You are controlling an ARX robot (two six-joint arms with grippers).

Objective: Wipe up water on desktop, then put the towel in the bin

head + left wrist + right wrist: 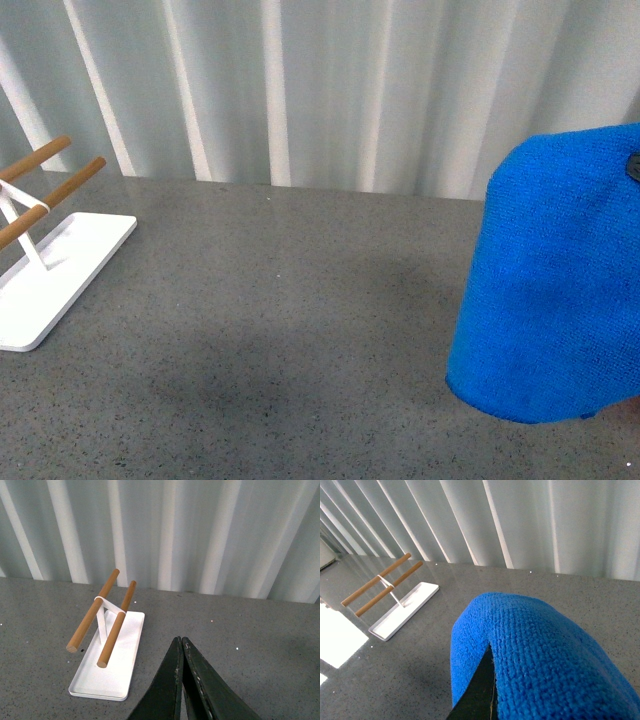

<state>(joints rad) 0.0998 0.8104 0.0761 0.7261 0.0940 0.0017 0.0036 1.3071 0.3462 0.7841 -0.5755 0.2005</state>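
Pale pleated curtain (pixel 320 90) backs the dark grey speckled stone-like table (pixel 300 330). At 3 o'clock the bright blue fuzzy towel (pixel 555 280) hangs draped over the raised right claw (pixel 489 680), which grips it. It looks soft, light and limp, so a pinch on a fold suits it. The left claw (pixel 180 642), closed on nothing, points toward the white wooden-barred rack (pixel 50 260) at 9 o'clock.
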